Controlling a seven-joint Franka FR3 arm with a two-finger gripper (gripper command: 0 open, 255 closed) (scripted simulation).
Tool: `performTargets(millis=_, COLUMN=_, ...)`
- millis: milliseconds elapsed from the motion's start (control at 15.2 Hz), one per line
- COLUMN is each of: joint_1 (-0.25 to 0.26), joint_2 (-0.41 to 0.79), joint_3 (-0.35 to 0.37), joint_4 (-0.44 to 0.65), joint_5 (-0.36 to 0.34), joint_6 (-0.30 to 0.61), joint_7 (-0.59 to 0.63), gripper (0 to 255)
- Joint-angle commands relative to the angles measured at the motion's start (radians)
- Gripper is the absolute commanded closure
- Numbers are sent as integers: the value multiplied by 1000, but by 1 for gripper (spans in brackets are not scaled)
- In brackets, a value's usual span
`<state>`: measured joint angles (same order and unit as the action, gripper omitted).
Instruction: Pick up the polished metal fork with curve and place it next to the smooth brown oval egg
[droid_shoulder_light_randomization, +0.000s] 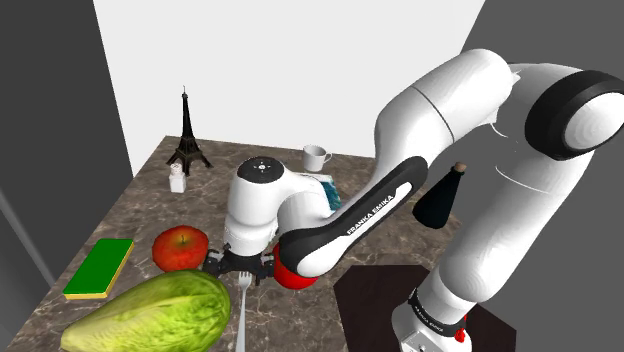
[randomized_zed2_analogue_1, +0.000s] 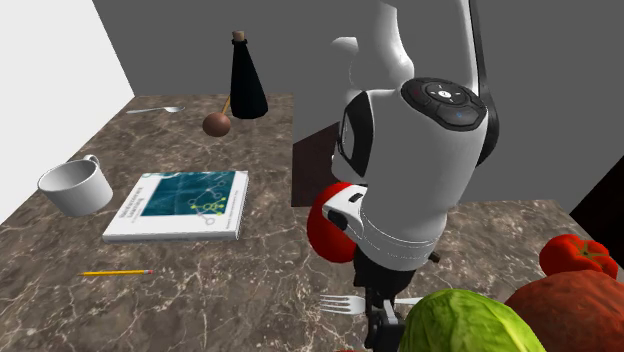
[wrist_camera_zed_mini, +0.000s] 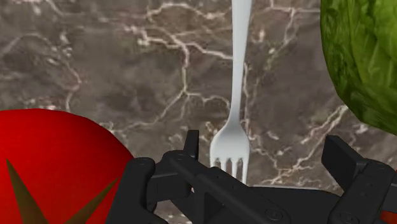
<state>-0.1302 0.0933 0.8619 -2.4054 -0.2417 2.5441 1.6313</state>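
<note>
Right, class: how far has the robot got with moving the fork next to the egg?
Done: nothing yet; the fork lies on the table beside the lettuce. In hand: the open hand sits over its tines, fingers either side, not touching. Left: grip, lift, carry it to the egg by the black bottle, set it down.

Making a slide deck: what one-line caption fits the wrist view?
Open gripper over the tines of a pale fork on a marbled countertop, between a red tomato and green lettuce.
</note>
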Motion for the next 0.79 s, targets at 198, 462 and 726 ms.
performTargets(millis=198, joint_1=-9, joint_2=2, joint_3=-2, joint_4=-5, joint_5=19, joint_6=-56, joint_7=-17, gripper=0)
performTargets(millis=462, joint_1=-10, joint_2=17, joint_3=-10, joint_4=3, joint_5=2, joint_6=-55, joint_7=-13, gripper=255)
performTargets(millis=726, joint_1=-10, joint_2=29, joint_3=-15, joint_4=18, joint_5=-10, joint_6=-62, joint_7=-11, gripper=255)
